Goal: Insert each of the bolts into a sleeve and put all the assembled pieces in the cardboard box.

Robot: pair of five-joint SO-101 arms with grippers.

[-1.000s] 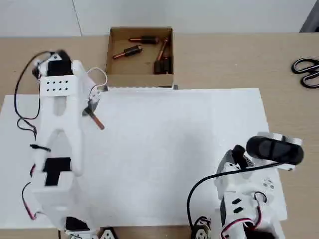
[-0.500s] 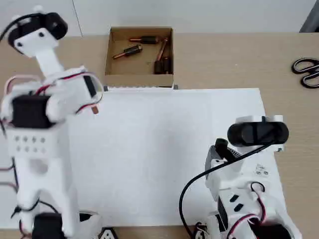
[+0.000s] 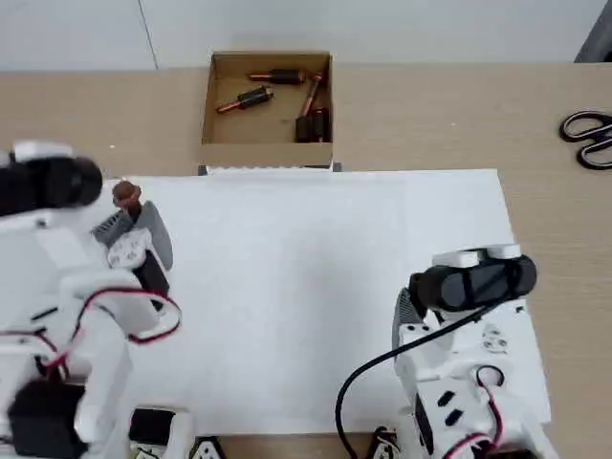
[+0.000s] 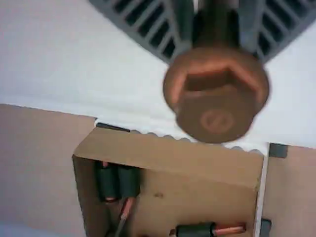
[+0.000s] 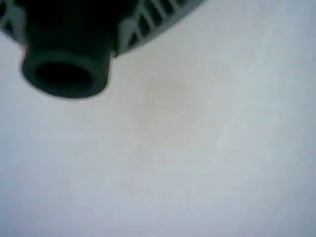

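- The left claw (image 3: 134, 222) is clamped on a bolt (image 4: 217, 96). The shank sits between the fingers and the hexagonal head faces the left wrist camera. The shank's free tip is hidden.
- The right claw (image 5: 74, 22) grips a black sleeve (image 5: 66, 71), which sticks out past the fingers. Its open bore faces the right wrist camera, so its long axis runs roughly across the claw.
- From the left claw, the sleeve is well apart, far to the right across the white sheet (image 3: 316, 287) and nearer the robot's bases. From the right claw, the bolt is far to the left and farther out.
- My judgement is that the next move depends on bringing the two long axes into one line. The bolt's tip has to meet the sleeve's bore head-on somewhere between the claws, and they are not yet aligned.
- The cardboard box (image 3: 268, 153) sits on the tabletop (image 3: 430, 115) just ahead of the left claw and a little to its right. It already holds finished pieces (image 3: 253, 98).
- The left claw is clearly nearer the box than the right, so it looks better placed for the drop-off.
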